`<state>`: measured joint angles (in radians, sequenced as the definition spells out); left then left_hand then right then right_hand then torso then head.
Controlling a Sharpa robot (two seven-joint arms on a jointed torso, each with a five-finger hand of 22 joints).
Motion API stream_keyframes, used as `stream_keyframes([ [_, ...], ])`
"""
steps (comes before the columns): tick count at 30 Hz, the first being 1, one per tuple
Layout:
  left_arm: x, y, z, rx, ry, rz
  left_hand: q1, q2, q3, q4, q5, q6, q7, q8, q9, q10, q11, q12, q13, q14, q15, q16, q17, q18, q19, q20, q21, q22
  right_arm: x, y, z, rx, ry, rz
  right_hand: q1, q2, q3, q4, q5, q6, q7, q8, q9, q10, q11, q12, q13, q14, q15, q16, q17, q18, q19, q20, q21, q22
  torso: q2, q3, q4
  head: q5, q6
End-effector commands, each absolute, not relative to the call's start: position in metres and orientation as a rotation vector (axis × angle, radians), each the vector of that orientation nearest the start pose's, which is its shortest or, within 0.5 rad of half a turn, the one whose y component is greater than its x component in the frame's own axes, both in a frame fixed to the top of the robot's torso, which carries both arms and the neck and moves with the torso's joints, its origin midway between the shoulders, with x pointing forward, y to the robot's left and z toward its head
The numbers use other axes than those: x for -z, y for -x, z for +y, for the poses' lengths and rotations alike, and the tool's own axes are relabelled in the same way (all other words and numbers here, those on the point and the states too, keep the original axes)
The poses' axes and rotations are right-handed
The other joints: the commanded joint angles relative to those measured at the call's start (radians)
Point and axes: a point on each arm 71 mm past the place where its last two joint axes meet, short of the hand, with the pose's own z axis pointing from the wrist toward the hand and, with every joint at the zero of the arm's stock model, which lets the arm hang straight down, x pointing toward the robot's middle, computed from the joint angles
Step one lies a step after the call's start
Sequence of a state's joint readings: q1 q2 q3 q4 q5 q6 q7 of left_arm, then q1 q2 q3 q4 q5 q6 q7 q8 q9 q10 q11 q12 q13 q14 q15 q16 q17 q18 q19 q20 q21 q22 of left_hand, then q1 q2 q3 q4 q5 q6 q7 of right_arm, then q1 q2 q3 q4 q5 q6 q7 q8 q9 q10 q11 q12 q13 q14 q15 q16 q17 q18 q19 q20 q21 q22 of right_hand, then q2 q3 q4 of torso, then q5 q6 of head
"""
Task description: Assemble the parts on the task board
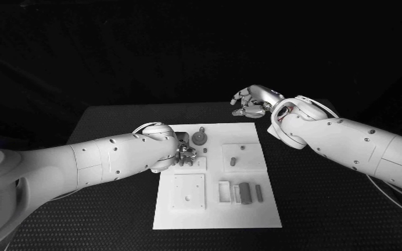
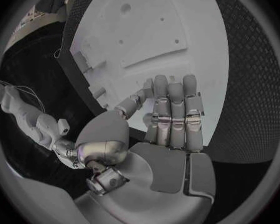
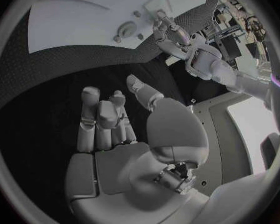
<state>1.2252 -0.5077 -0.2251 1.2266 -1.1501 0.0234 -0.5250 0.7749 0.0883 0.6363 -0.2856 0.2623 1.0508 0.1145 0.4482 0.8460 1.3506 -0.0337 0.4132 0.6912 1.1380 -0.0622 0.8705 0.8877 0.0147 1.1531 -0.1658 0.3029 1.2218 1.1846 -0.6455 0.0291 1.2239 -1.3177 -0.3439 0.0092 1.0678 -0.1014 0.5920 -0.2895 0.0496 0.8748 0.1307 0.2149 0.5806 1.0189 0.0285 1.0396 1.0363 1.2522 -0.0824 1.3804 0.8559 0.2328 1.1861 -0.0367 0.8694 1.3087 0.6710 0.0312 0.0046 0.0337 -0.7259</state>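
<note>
My left hand (image 1: 186,153) is hovering low over the left edge of the flat white rectangular task board (image 1: 266,213), its silver fingers (image 2: 176,115) lying straight and side by side with the thumb set apart; I am holding a small part in it, and its own wrist view shows the palm facing the board. From the head camera the white forearm is covering part of the board's left side, so I cannot tell whether the fingertips are touching the plate.

My right hand (image 1: 254,101) is hanging well apart from the board, above the black textured surface (image 1: 335,216) beyond the board's far right corner. Its fingers (image 3: 93,119) are loosely curled and spread, with nothing in them.

On the board I am looking at a small grey teardrop-shaped part (image 1: 200,137) near the far edge, just beside my left hand. A raised square block with a short grey peg (image 1: 233,160) is sitting to its right. Nearer me, a square white plate with small holes (image 1: 189,192) is lying on the left, and two white open boxes and two grey cylinders are lying to its right.
</note>
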Motion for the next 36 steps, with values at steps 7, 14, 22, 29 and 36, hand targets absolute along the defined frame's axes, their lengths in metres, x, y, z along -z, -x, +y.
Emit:
stream_keyframes([
  [7,0.2806,-0.5023,0.1387,0.276,0.035,2.274,0.01,0.002,0.01,-0.002,0.008,0.105,-0.099,0.004,0.003,-0.002,-0.006,0.006,-0.001,-0.002,-0.004,0.006,-0.002,0.008,0.006,0.002,0.004,0.003,0.1841,-0.5417,-0.1836,-0.725,0.008,1.607,0.0,0.013,-0.007,0.001,0.001,0.009,0.014,-0.003,-0.002,-0.001,0.002,0.002,-0.002,-0.002,0.003,-0.004,0.002,0.029,-0.006,0.002,-0.005,0.016,0.0,-0.0003,0.0012,0.001,0.004],
  [14,0.2801,-0.5027,0.142,0.277,0.048,2.263,0.012,0.001,0.01,-0.002,0.007,0.105,-0.1,0.004,0.003,-0.001,-0.006,0.007,-0.001,-0.002,-0.004,0.007,-0.003,0.008,0.007,0.002,0.005,0.005,0.1842,-0.5417,-0.1842,-0.723,0.007,1.608,0.001,0.014,-0.007,0.0,0.001,0.01,0.013,-0.003,-0.002,-0.001,0.002,0.003,-0.002,-0.002,0.003,-0.004,0.002,0.029,-0.006,0.002,-0.005,0.016,0.0,0.0002,0.0014,0.002,0.006],
  [22,0.2788,-0.5025,0.1411,0.29,0.058,2.242,0.013,0.0,0.011,-0.002,0.008,0.106,-0.1,0.004,0.004,0.0,-0.007,0.008,-0.001,-0.001,-0.004,0.009,-0.004,0.009,0.008,0.001,0.005,0.007,0.1843,-0.5416,-0.1841,-0.724,0.008,1.609,0.001,0.014,-0.007,0.0,0.001,0.01,0.013,-0.003,-0.002,-0.001,0.002,0.003,-0.002,-0.002,0.002,-0.004,0.002,0.029,-0.006,0.002,-0.005,0.016,0.0,-0.0006,0.0012,0.002,0.006],
  [29,0.2793,-0.5024,0.1407,0.291,0.057,2.243,0.014,-0.001,0.011,-0.001,0.008,0.107,-0.1,0.005,0.004,0.001,-0.007,0.009,-0.001,0.0,-0.004,0.011,-0.005,0.009,0.009,0.001,0.006,0.008,0.1844,-0.5416,-0.1837,-0.724,0.008,1.61,0.002,0.015,-0.007,0.0,0.001,0.01,0.013,-0.003,-0.002,-0.001,0.002,0.003,-0.002,-0.002,0.002,-0.004,0.002,0.029,-0.006,0.002,-0.005,0.016,0.0,0.0002,0.0009,0.003,0.005],
  [36,0.2808,-0.5013,0.139,0.29,0.047,2.256,0.014,-0.001,0.011,-0.001,0.007,0.107,-0.1,0.005,0.005,0.001,-0.007,0.009,-0.001,0.0,-0.005,0.011,-0.006,0.009,0.009,0.001,0.006,0.009,0.1845,-0.5416,-0.1835,-0.724,0.009,1.612,0.002,0.015,-0.007,0.0,0.001,0.011,0.013,-0.002,-0.002,-0.001,0.001,0.004,-0.002,-0.002,0.002,-0.004,0.002,0.029,-0.006,0.002,-0.005,0.016,0.0,0.0003,0.0,0.004,0.003],
])
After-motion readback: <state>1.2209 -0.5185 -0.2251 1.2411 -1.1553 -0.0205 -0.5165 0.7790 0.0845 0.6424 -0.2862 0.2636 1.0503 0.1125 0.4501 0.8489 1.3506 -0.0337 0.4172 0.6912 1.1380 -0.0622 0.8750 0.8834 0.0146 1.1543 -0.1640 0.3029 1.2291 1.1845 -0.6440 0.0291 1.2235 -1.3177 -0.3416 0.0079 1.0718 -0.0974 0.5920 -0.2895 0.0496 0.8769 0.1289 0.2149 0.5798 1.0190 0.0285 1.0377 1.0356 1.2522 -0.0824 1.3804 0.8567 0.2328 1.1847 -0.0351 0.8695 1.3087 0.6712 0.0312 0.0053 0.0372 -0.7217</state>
